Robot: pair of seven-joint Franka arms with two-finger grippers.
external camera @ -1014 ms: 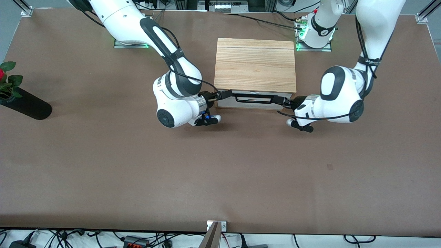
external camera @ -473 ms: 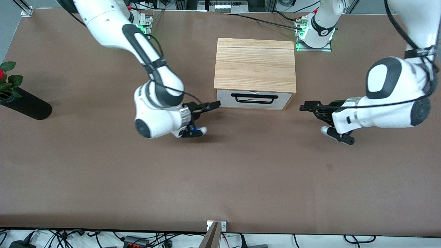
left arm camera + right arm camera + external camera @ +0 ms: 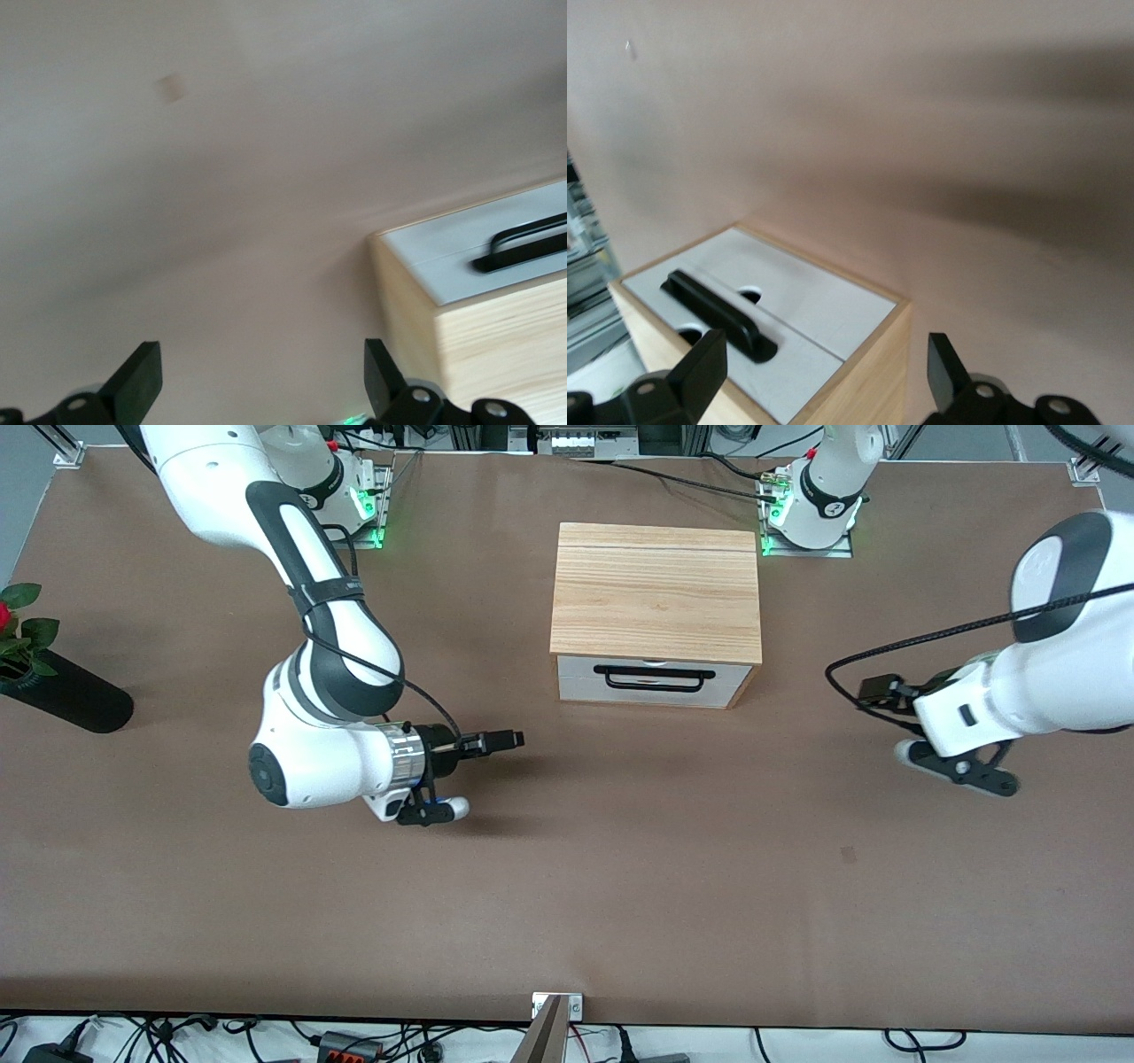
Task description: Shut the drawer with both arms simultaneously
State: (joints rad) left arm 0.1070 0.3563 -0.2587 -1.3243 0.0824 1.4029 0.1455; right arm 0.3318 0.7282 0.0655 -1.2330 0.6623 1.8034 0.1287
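The drawer (image 3: 651, 682) has a white front and a black bar handle (image 3: 654, 677). It sits flush in the light-wood cabinet (image 3: 656, 589) at the table's middle. My right gripper (image 3: 509, 739) is open and empty, well above the table and off the cabinet's corner toward the right arm's end. Its wrist view shows the open right gripper (image 3: 826, 367), the drawer front (image 3: 806, 305) and the handle (image 3: 713, 310). My left gripper (image 3: 873, 688) is open and empty over the table toward the left arm's end. Its wrist view shows the left gripper (image 3: 261, 376) and the drawer front (image 3: 461, 257).
A black vase with a rose (image 3: 62, 691) lies at the right arm's end of the table. The brown table (image 3: 567, 886) stretches wide between the cabinet and the front camera. A small mark (image 3: 849, 855) shows on it.
Both grippers have drawn away from the drawer's handle, each toward its own arm's end of the table. The drawer front stays flush with the cabinet.
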